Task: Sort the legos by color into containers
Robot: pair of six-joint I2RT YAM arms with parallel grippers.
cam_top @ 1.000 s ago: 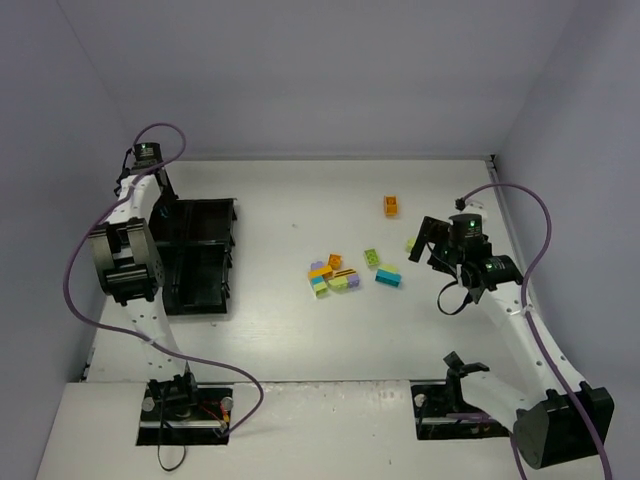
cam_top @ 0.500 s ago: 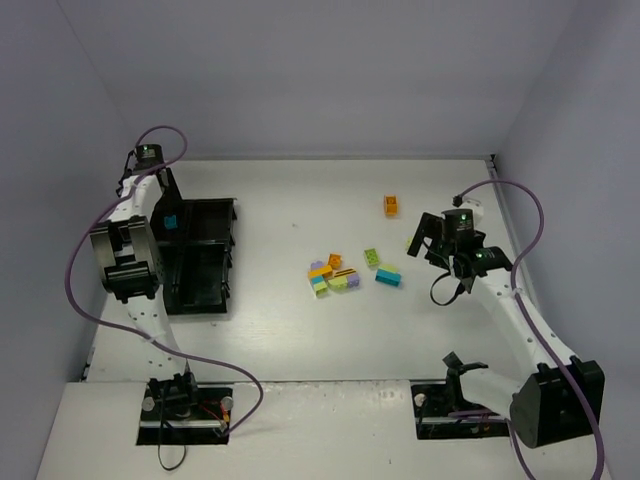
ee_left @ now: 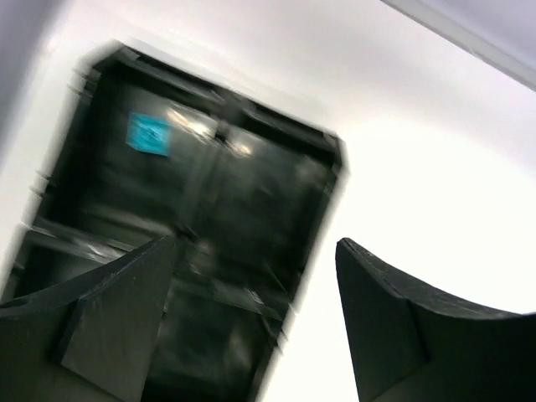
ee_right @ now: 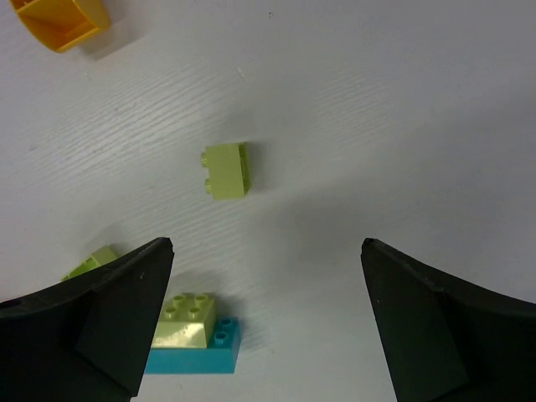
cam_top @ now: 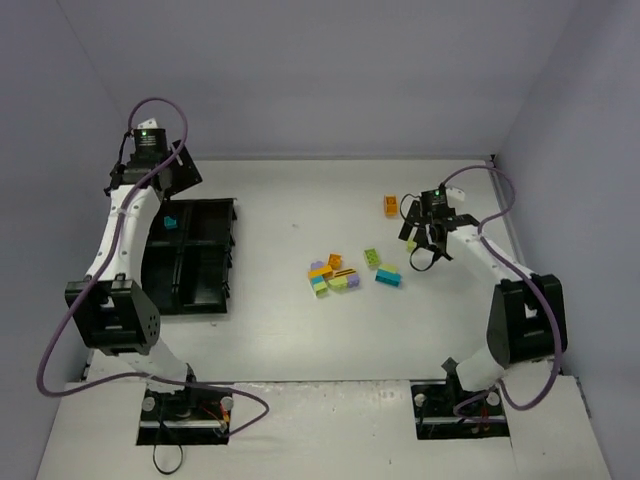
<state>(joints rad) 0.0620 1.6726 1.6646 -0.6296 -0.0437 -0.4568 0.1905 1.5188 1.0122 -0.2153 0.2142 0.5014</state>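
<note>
Top view: we find the tray [cam_top: 232, 260] at the left, with one teal brick [cam_top: 170, 222] in its far-left compartment. The left gripper [cam_top: 185, 172] hangs just beyond the tray's far edge. A mixed cluster [cam_top: 333, 274] lies mid-table. An orange brick [cam_top: 390, 206] sits near the right gripper [cam_top: 420, 235].

Left wrist: blurred. Jaws spread and empty, tray and teal brick below.

Right wrist: jaws spread wide, with a lime brick [ee_right: 226, 170] lying untouched on the table between them. A lime-on-teal stack [ee_right: 194, 337] sits beside one finger.
</note>
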